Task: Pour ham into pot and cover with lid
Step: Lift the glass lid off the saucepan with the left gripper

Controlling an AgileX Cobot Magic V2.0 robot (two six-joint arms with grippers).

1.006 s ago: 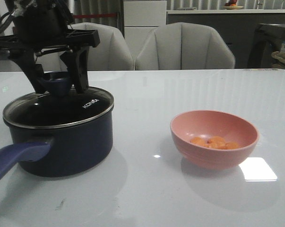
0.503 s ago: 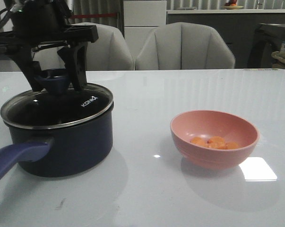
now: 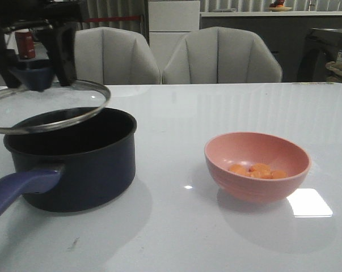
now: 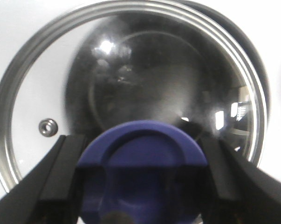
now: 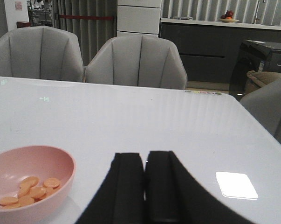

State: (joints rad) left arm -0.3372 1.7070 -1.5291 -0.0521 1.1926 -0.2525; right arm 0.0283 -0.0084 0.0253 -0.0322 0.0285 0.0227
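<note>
My left gripper [image 3: 37, 71] is shut on the purple-blue knob [image 4: 142, 158] of the glass lid [image 3: 46, 107] and holds it tilted above the left side of the dark pot [image 3: 74, 164], whose mouth is mostly uncovered. The pot's purple handle [image 3: 17, 190] points to the front left. Several orange ham slices [image 3: 258, 170] lie in the pink bowl [image 3: 257, 164] on the right, also in the right wrist view [image 5: 28, 186]. My right gripper [image 5: 145, 161] is shut and empty, beside the bowl [image 5: 23, 179]; it does not show in the front view.
Two grey chairs [image 3: 219, 56] stand behind the white table [image 3: 216, 107]. A bright light reflection [image 3: 309, 203] lies on the table right of the bowl. Cabinets stand at the back.
My left gripper has lifted the lid off the pot and carried it up and to the left. The pot's mouth now shows. The bowl has not moved.
</note>
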